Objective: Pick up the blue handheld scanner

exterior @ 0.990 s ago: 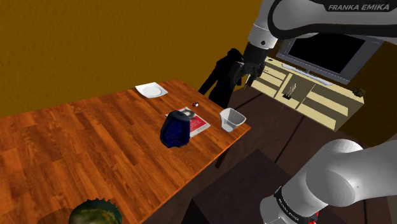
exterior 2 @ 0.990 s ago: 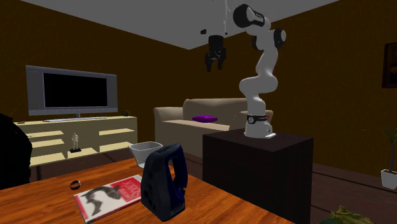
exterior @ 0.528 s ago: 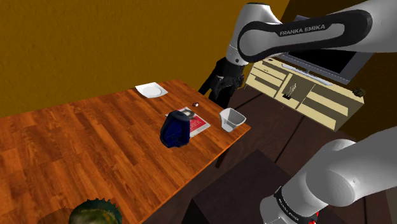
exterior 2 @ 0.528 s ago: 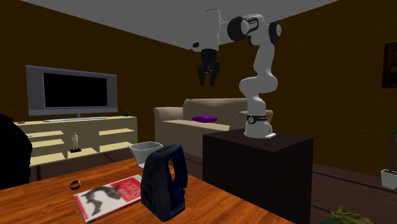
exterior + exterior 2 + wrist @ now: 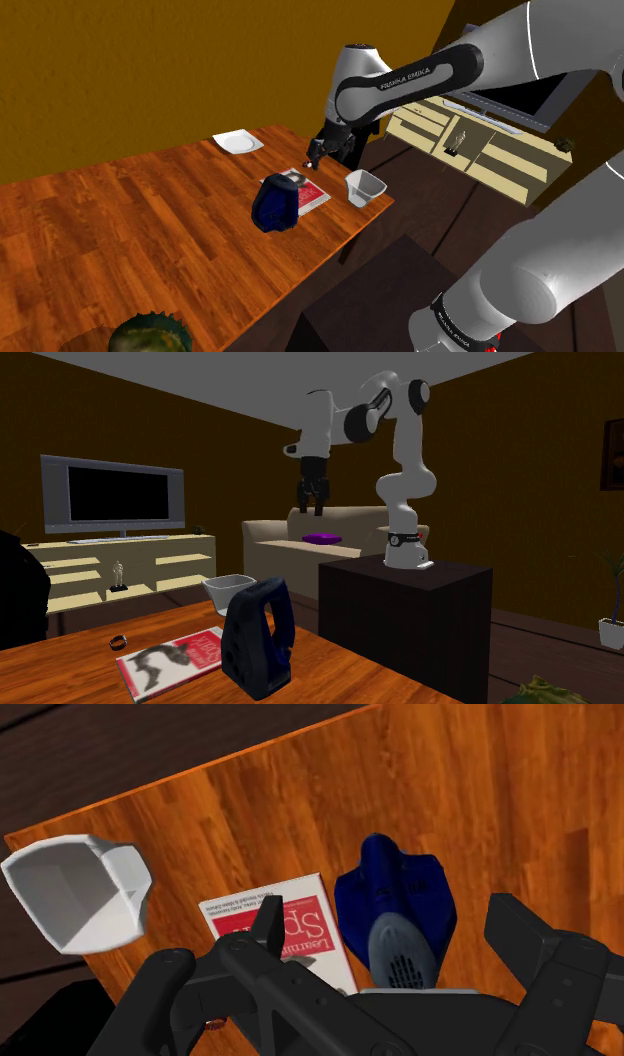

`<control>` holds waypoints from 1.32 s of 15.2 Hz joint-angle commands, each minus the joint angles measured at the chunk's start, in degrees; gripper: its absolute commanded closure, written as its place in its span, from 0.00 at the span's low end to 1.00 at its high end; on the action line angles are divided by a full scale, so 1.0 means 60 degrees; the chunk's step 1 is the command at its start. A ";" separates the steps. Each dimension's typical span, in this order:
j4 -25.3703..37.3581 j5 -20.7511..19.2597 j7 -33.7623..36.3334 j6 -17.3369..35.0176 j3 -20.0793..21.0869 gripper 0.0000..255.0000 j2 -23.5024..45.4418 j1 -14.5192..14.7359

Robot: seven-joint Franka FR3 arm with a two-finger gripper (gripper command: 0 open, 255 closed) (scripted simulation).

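A long wooden table (image 5: 120,230) with a reddish grain takes up most of the room's near side. Beside it stands a dark box stand (image 5: 410,612), and from it a white arm (image 5: 400,85) with dark joints curves high and reaches over the table's end. Behind, a beige sofa (image 5: 280,537) and a low pale cabinet (image 5: 480,150) carrying a television (image 5: 112,492) line the brown walls.

The black gripper (image 5: 318,156) points downward and hangs in the air above the table's end, near the corner with the cup, touching nothing. Its two fingers are spread wide apart.

The blue handheld scanner (image 5: 274,204) stands upright on the table, a little in from that same end and well below the gripper. A red and white magazine (image 5: 312,193) lies flat right against it, toward the corner. A white square cup (image 5: 365,186) sits at that corner, just beyond the magazine. A white plate (image 5: 238,142) rests near the far corner, by the wall.
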 commanded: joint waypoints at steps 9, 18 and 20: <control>0.1889 -0.0999 0.1062 0.1540 -0.0039 0.00 0.3720 0.0167; 0.3382 -0.1444 0.1510 0.2171 -0.0298 0.00 0.5989 0.0413; 0.3414 -0.1491 0.1561 0.2347 -0.0331 0.00 0.6198 0.0435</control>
